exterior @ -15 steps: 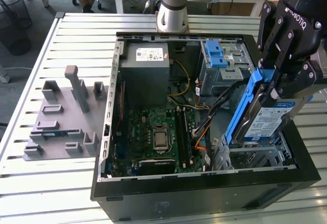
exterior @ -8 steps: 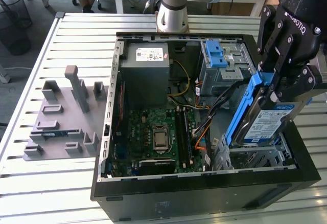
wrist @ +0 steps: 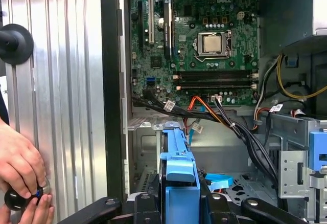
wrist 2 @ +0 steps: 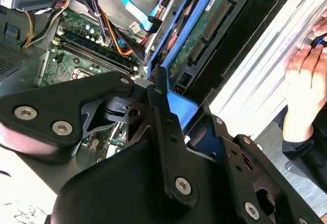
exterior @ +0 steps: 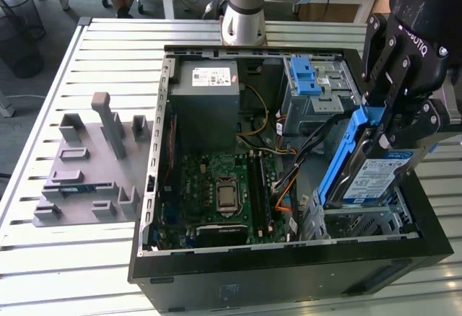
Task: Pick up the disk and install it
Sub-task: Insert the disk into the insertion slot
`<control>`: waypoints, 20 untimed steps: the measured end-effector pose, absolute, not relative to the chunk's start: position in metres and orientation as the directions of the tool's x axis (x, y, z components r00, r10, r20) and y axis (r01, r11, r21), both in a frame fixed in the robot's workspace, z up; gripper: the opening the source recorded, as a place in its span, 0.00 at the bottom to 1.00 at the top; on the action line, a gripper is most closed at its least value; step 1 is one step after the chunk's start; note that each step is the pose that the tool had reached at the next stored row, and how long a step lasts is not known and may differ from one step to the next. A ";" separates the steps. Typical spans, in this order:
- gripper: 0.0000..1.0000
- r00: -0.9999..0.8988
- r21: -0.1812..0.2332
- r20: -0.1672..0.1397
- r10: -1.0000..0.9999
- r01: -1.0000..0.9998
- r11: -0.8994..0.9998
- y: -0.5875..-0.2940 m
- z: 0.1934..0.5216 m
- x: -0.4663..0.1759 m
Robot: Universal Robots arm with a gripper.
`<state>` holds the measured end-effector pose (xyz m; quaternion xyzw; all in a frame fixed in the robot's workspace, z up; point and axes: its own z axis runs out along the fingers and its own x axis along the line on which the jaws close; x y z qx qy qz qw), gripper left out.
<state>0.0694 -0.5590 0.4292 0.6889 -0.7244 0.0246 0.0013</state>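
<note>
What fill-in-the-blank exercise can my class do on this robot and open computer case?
The black end effector grips the flat rectangular silver disk by its ____ plastic carrier bracket.
The disk hangs tilted at the exterior view's ____ end of the open black metal computer case.
Inside the case lies a ____ circuit board.
Missing words: blue; right; green.

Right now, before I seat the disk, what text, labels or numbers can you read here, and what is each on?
Nothing I can quote reliably.
White-and-blue label on the disk, clamped in the gripper: print too small to read.
White sticker on the power supply box: too small to read.
Fine white markings on the motherboard: too small to read.
White lettering on the gripper body: not fully legible.
</note>
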 end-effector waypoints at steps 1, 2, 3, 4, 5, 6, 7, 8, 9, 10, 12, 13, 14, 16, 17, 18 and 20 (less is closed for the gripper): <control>0.36 -0.051 -0.034 0.036 -0.998 -0.998 0.050 -0.559 0.428 0.069; 0.36 -0.051 -0.034 0.036 -0.998 -0.998 0.050 -0.559 0.427 0.069; 0.36 -0.051 -0.034 0.036 -0.998 -0.998 0.050 -0.559 0.426 0.069; 0.36 -0.051 -0.034 0.036 -0.998 -0.998 0.050 -0.559 0.424 0.069; 0.36 -0.051 -0.034 0.036 -0.998 -0.998 0.050 -0.559 0.423 0.069; 0.36 -0.051 -0.034 0.036 -0.998 -0.998 0.050 -0.559 0.422 0.069; 0.36 -0.051 -0.034 0.036 -0.998 -0.998 0.050 -0.559 0.420 0.070; 0.36 -0.051 -0.034 0.036 -0.998 -0.998 0.050 -0.559 0.418 0.070; 0.36 -0.051 -0.034 0.036 -0.998 -0.998 0.050 -0.559 0.417 0.069; 0.36 -0.051 -0.034 0.036 -0.998 -0.998 0.050 -0.559 0.415 0.070; 0.36 -0.051 -0.034 0.036 -0.998 -0.998 0.050 -0.559 0.412 0.070; 0.36 -0.051 -0.034 0.036 -0.998 -0.998 0.050 -0.559 0.411 0.070; 0.36 -0.051 -0.034 0.036 -0.998 -0.998 0.050 -0.559 0.410 0.070; 0.36 -0.051 -0.034 0.036 -0.998 -0.998 0.050 -0.559 0.408 0.070; 0.36 -0.051 -0.034 0.036 -0.998 -0.998 0.050 -0.559 0.407 0.070; 0.36 -0.051 -0.034 0.036 -0.998 -0.998 0.050 -0.559 0.406 0.070; 0.36 -0.051 -0.034 0.036 -0.998 -0.998 0.050 -0.559 0.403 0.070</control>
